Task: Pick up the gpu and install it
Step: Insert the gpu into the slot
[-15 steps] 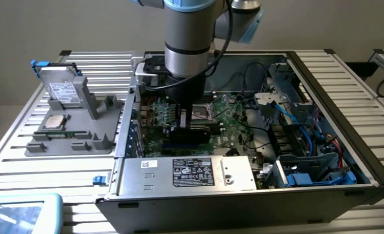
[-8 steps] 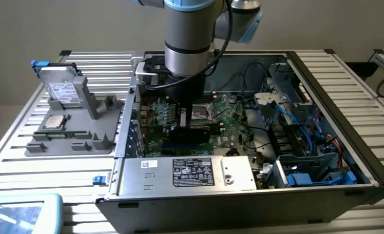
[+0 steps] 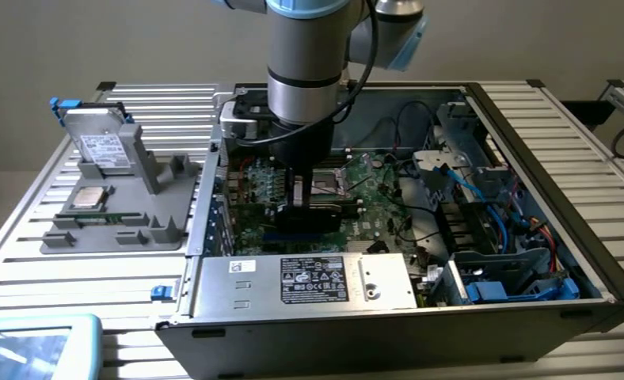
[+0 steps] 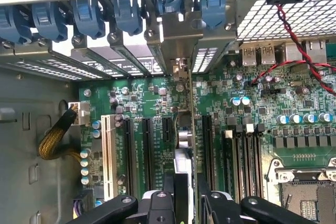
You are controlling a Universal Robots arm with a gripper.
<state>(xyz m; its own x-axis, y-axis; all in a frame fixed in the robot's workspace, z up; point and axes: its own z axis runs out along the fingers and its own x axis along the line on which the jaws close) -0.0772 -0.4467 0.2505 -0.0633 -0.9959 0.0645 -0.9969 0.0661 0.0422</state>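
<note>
The gpu (image 4: pixel 185 129) stands on edge inside the open case, seen edge-on in the wrist view. It is lined up with the row of black expansion slots (image 4: pixel 147 150) on the green motherboard (image 4: pixel 252 124), and its far end reaches toward the rear slot openings under the blue clips (image 4: pixel 86 17). I can't tell whether it is seated or just above its slot. The gripper (image 4: pixel 185 195) is pinching the card, one finger on each face.

It looks light and stiff but delicate. The safe hold is on the upper edge and the black cooler block, clear of the contacts and small parts, and it should be kept square because a tilt could jam it in the slot.

In the exterior view the card (image 3: pixel 310 215) sits low under the wrist. The power supply (image 3: pixel 238 289) carries a black label and the hard drive (image 3: pixel 103 146) on the grey tray a white one, but both are too small to read.
</note>
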